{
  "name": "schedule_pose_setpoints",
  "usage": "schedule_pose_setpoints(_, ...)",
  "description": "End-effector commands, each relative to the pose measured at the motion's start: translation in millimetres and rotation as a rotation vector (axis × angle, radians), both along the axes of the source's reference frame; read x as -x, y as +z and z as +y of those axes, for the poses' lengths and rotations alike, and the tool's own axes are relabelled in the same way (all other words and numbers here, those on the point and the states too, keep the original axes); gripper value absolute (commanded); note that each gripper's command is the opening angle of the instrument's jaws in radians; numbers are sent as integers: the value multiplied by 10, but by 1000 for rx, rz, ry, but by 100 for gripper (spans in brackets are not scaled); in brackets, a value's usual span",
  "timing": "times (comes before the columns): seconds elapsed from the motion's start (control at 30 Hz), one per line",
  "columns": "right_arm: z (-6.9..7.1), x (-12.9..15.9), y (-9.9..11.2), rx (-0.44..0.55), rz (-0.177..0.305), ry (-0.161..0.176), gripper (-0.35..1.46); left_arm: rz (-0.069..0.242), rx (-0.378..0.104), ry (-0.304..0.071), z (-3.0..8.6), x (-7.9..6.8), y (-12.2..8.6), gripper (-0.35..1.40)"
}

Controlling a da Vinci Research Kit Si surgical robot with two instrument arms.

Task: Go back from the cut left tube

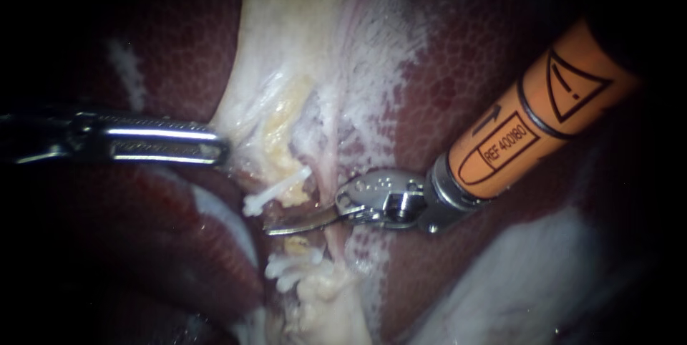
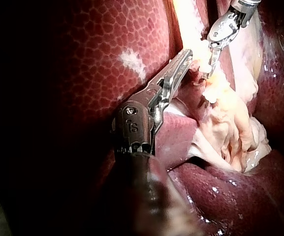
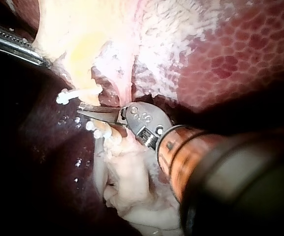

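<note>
The cut tube shows as two stumps. The upper stump carries a white clip [image 1: 275, 193], and the lower stump carries white clips [image 1: 290, 265]. My right instrument [image 1: 275, 230], on an orange shaft, holds its curved blades shut in the gap between the stumps. In the right wrist view these blades [image 3: 85, 110] lie between the upper clip [image 3: 70, 94] and the lower clips [image 3: 95, 129]. My left instrument [image 1: 218, 148] has its long jaws shut on the edge of the pale gallbladder [image 1: 286, 66], to the left of the stumps. Its jaws [image 2: 183, 56] meet the same pale tissue in the left wrist view.
Dark red liver [image 1: 486, 266] surrounds the pale tissue on both sides. A pale frayed mass of tissue [image 1: 322, 302] hangs below the lower clips. Another liver lobe [image 1: 143, 245] bulges under my left instrument.
</note>
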State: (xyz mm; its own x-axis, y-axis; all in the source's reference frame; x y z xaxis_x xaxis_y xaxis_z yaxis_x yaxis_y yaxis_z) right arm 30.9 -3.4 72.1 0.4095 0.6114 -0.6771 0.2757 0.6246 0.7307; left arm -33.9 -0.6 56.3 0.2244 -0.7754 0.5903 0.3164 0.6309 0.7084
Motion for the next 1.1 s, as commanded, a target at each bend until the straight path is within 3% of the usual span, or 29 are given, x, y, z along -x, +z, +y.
schedule_pose_setpoints(0.03,0,0,0,0,0,0,-35,0,0,0,0,0,0,-35)
schedule_pose_setpoints(0.87,4,0,-2,-2,0,1,-33,0,0,0,-1,-2,-1,-35)
schedule_pose_setpoints(0.93,4,0,-2,-6,-6,7,-8,0,0,0,-1,-2,-1,-35)
schedule_pose_setpoints(1.1,3,2,-2,6,-1,7,24,0,0,0,-1,-2,-2,-35)
